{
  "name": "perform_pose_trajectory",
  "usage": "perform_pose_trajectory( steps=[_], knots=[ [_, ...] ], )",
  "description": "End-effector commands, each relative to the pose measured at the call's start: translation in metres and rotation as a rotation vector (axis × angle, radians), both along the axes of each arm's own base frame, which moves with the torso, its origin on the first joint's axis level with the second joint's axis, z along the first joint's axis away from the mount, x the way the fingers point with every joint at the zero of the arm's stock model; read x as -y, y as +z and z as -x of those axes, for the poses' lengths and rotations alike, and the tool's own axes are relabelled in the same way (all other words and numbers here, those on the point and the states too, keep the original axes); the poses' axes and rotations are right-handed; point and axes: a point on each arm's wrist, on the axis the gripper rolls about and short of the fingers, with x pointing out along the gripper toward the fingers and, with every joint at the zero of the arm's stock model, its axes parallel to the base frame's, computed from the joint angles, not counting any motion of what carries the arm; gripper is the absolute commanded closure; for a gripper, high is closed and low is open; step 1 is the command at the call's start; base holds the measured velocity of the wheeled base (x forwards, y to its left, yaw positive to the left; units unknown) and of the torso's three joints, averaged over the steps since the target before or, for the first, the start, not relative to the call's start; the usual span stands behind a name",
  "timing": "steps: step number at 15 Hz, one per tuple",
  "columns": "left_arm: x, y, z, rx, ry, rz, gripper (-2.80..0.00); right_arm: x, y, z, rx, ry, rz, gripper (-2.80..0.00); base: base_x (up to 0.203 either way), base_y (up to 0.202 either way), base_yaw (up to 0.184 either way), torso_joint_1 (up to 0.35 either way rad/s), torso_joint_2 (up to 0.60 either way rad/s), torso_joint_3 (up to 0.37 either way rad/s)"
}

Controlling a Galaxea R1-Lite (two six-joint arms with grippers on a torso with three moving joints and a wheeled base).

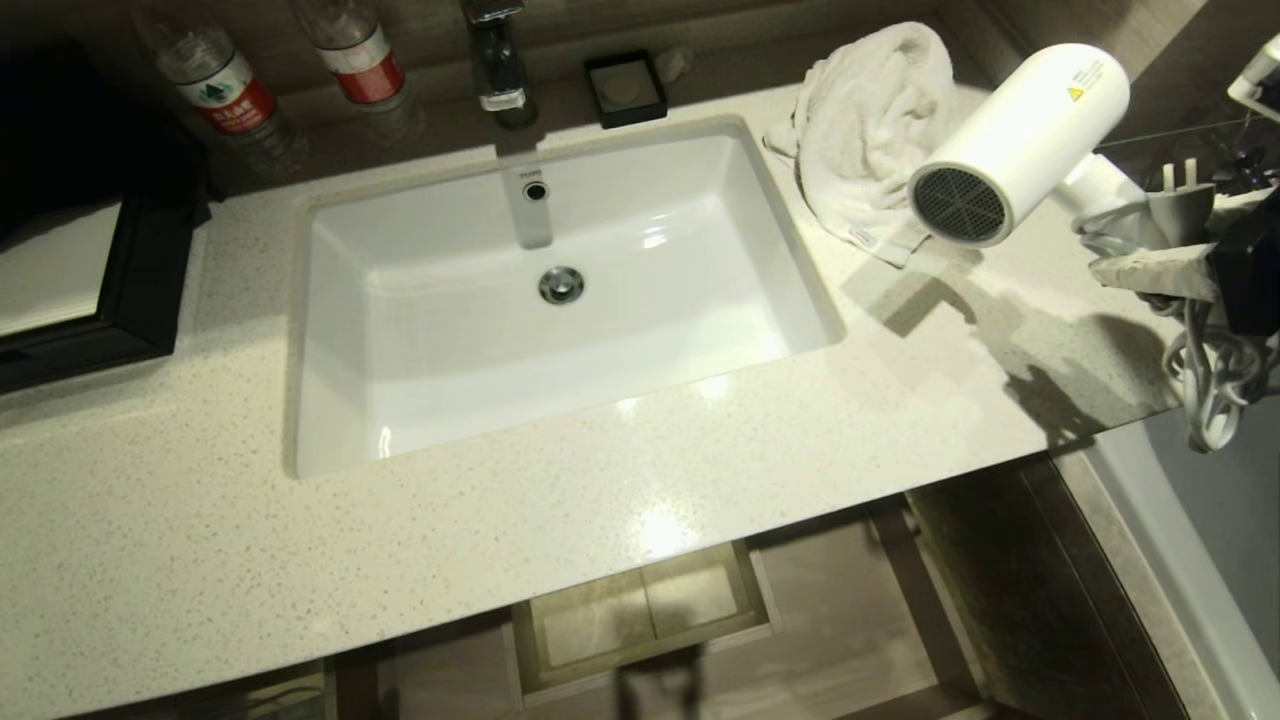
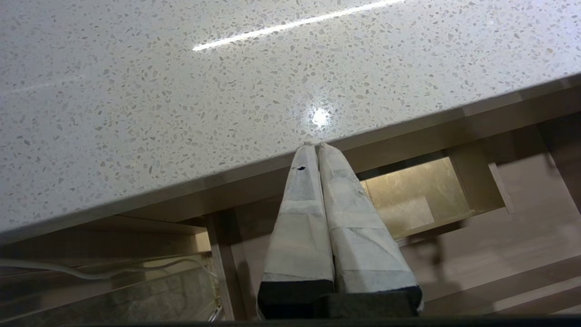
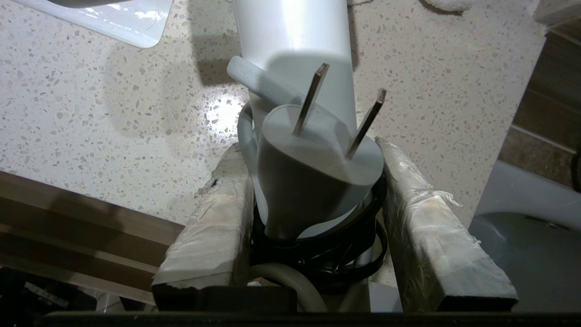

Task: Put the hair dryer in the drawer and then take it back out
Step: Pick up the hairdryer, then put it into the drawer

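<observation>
At counter's right: one hair dryer [image 1: 1020, 140], one towel [image 1: 870, 110].

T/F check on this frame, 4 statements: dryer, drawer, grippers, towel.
1. The right gripper is clamped on the hair dryer, which is held above the countertop. True.
2. The hair dryer lies inside the drawer. False: the drawer is open below the counter, with no dryer in it.
3. The left gripper is shut, near the counter edge. True.
4. The towel sits in the sink. False: it lies on the countertop, right of the sink.
</observation>
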Motion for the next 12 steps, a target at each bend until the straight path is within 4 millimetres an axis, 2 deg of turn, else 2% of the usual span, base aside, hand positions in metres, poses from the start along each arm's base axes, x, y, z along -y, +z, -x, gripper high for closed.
perform_pose_trajectory(
  steps=[1, 4, 12],
  knots=[
    [0.0, 0.0, 0.0, 0.0, 0.0, 0.0, 0.0, 0.002, 0.005, 0.02, 0.05, -0.007, -0.03, 0.0, 0.0, 0.0, 0.0, 0.0, 0.0, 0.0],
    [0.0, 0.0, 0.0, -0.001, 0.0, 0.0, 0.0, 0.001, 0.006, 0.029, 0.068, -0.021, -0.122, 0.0, 0.0, 0.0, 0.0, -0.069, 0.08, 0.011],
    [0.0, 0.0, 0.0, -0.001, 0.0, 0.0, 0.0, 0.003, -0.001, 0.061, 0.12, -0.012, -0.134, 0.0, 0.0, 0.0, 0.0, -0.378, 0.37, -0.008]
  ],
)
